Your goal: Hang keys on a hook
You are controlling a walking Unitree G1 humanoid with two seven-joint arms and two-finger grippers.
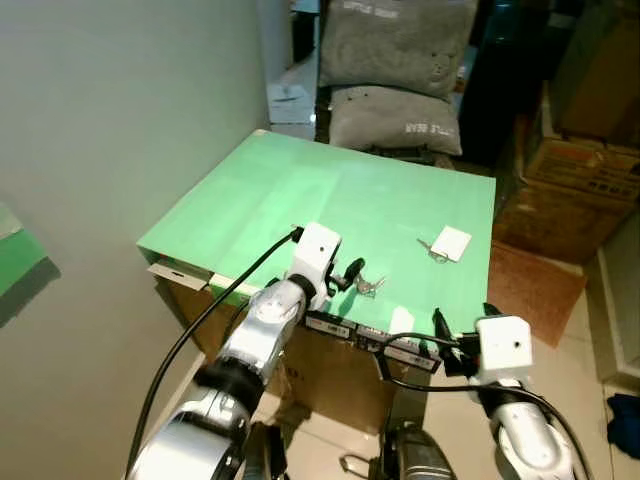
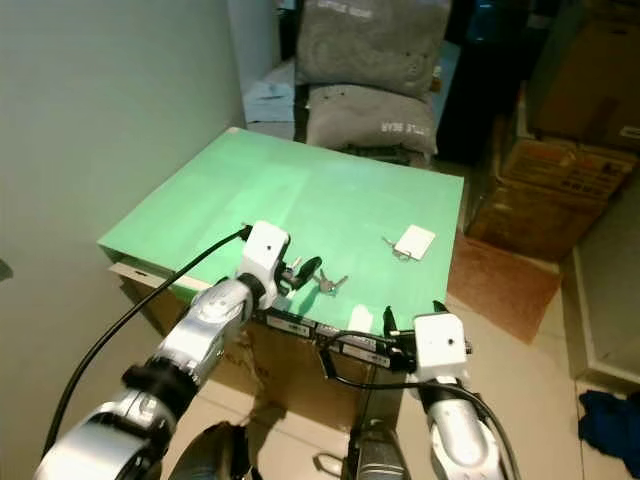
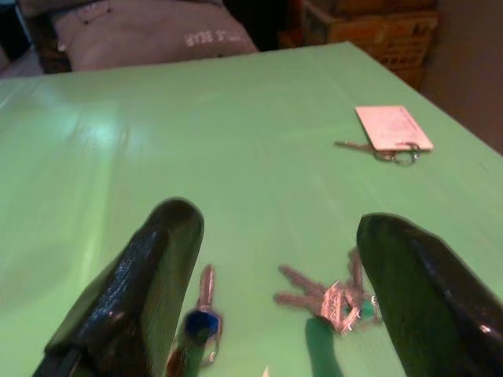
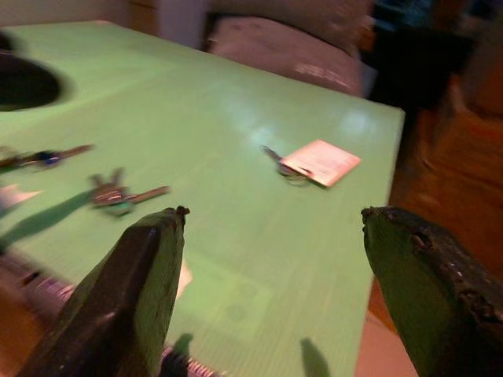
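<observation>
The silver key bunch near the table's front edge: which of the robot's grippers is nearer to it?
Left. The left gripper hovers open right beside the silver key bunch; the right gripper is open at the table's front edge, farther off.

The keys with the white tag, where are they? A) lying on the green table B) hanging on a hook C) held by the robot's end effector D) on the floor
A: the keys with the white tag lie flat on the green table, apart from the left end effector and the right end effector, both open.
</observation>
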